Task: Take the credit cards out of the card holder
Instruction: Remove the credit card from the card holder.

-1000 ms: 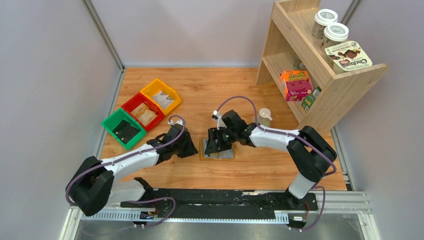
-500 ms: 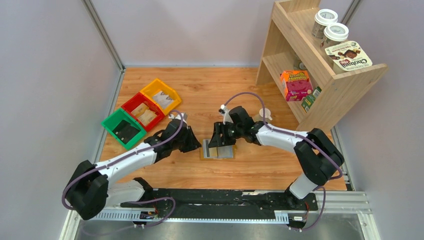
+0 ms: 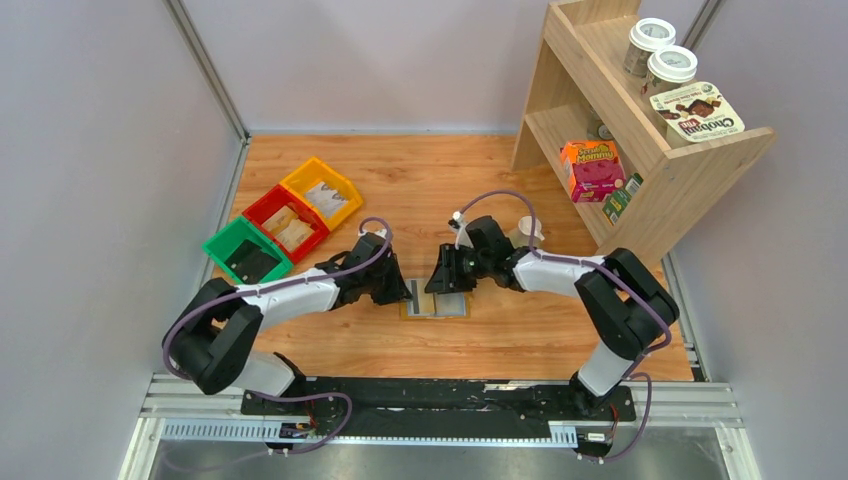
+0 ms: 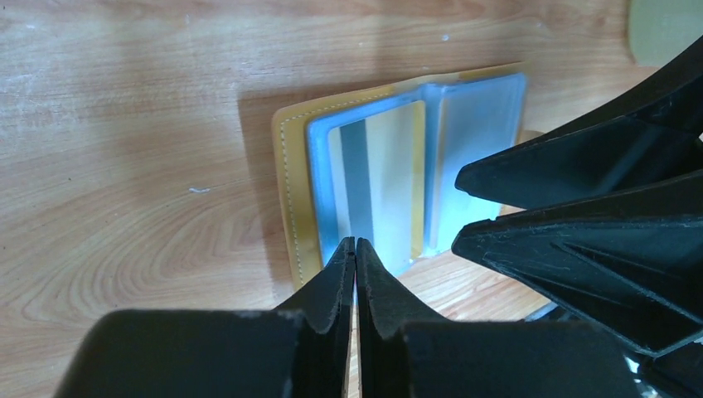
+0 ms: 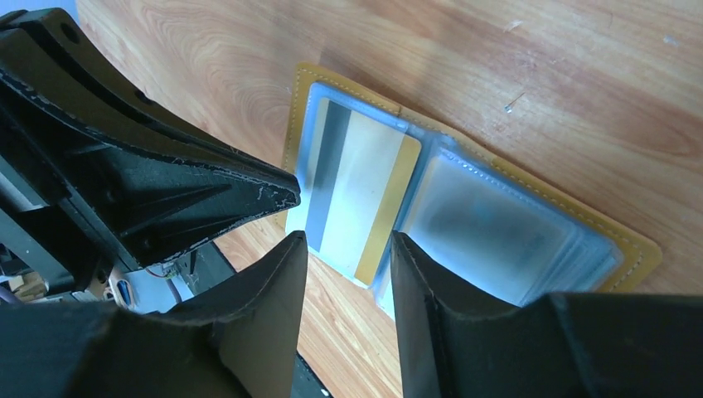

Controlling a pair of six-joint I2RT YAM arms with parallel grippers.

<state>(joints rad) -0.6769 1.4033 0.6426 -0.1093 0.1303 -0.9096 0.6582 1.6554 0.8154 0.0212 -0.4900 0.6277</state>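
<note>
The mustard-yellow card holder [image 3: 438, 307] lies open on the wooden table between both arms. Its clear blue sleeves [image 5: 489, 224] are spread out, and one credit card [image 4: 377, 182] with grey and gold stripes shows in the left sleeve. My left gripper [image 4: 355, 243] is shut, its tips at that card's near edge; a pinch on the card does not show. In the top view the left gripper [image 3: 405, 293] sits at the holder's left side. My right gripper [image 5: 344, 249] is open just above the card's [image 5: 356, 199] end, on the holder's far side [image 3: 447, 284].
Green [image 3: 247, 257], red [image 3: 287, 222] and yellow [image 3: 322, 192] bins with packets stand at the back left. A wooden shelf [image 3: 640, 150] with boxes and cups rises at the right. A small white cup [image 3: 530, 232] sits behind the right arm.
My left arm has swung right to the holder's left edge and its jaws have closed. The right gripper has drawn back off the holder's middle and narrowed a little.
</note>
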